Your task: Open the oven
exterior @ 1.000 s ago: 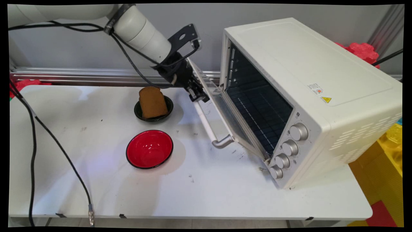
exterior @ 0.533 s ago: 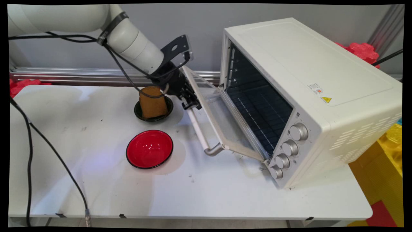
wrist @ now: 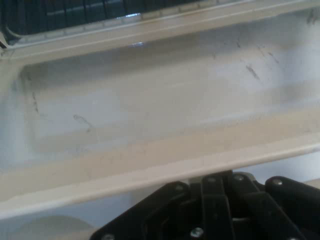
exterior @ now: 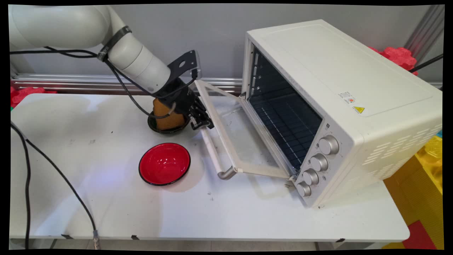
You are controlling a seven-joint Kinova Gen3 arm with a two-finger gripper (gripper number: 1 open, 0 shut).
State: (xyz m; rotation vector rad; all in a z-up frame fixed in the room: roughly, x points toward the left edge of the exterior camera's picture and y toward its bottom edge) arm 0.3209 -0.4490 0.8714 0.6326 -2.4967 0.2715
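White table [exterior: 106, 212], toaster oven [exterior: 339, 106] at right, red bowl [exterior: 164, 164], black bowl [exterior: 154, 126] behind it

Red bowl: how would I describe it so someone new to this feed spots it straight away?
Start at the big cream toaster oven on the right of the white table, its glass door hanging open to the left. Just left of the door handle sit two dishes. The red bowl is the nearer, glossy, empty one; the small dark dish behind it holds a brown slice of bread.
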